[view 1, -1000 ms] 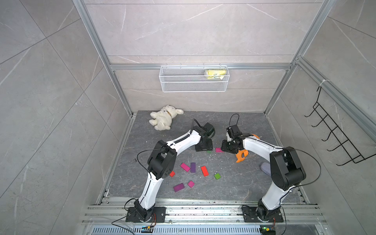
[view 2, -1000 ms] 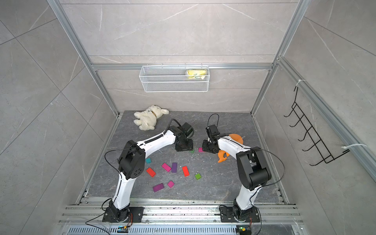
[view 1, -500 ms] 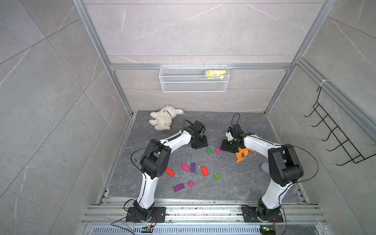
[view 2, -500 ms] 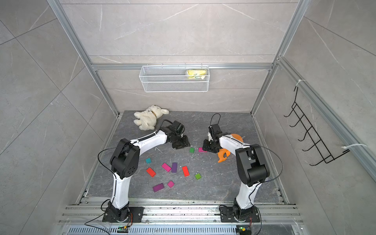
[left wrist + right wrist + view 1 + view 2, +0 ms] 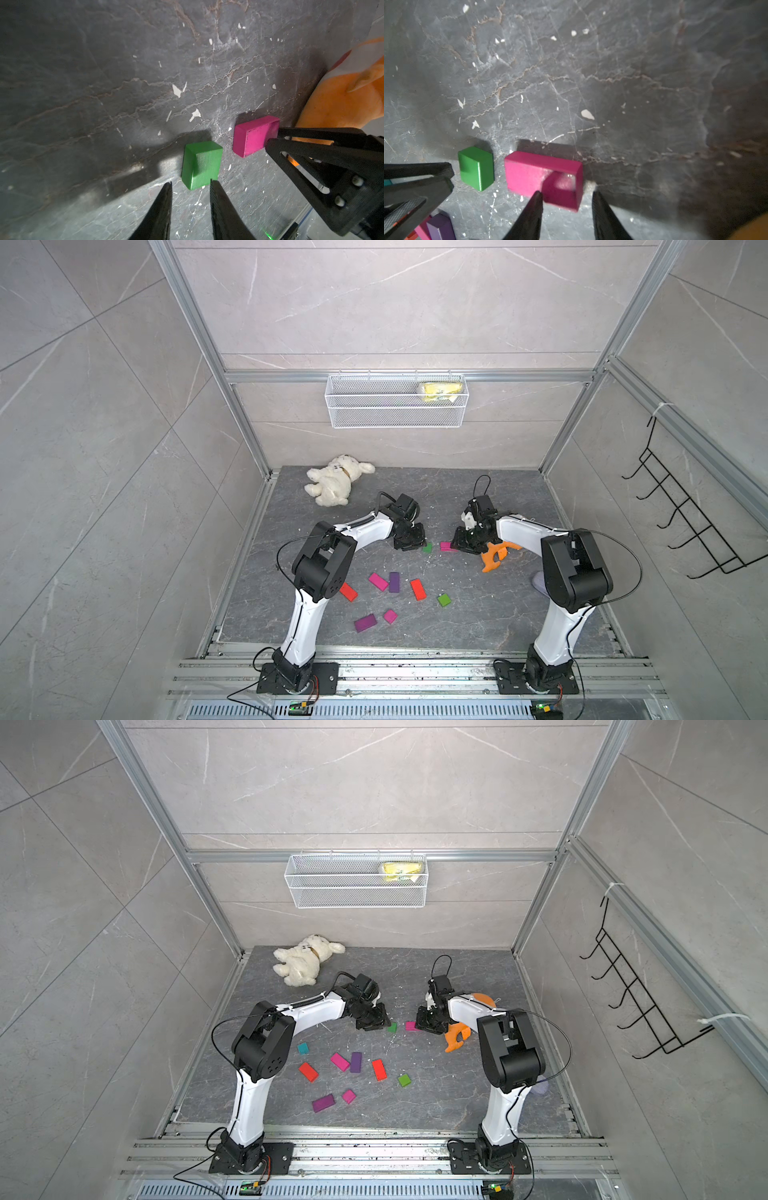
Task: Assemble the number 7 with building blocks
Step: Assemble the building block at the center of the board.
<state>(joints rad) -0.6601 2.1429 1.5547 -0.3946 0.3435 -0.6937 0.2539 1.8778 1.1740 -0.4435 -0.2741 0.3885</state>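
The dark grey stone bench (image 5: 457,626) is speckled with white flecks (image 5: 176,90). A white plush dog (image 5: 334,485) lies at 11 o'clock and an orange plush toy (image 5: 492,558) at 3 o'clock. Near the centre a green block (image 5: 427,548) and a pink block (image 5: 445,546) lie side by side, apart. Toward 7 o'clock loose blocks are scattered: a teal square (image 5: 303,1048), a red bar (image 5: 348,592), a magenta bar (image 5: 378,581) just beside a purple bar (image 5: 394,582), a second red bar (image 5: 417,589), a green square (image 5: 444,600), a purple slab (image 5: 365,622) and a pink square (image 5: 390,616).
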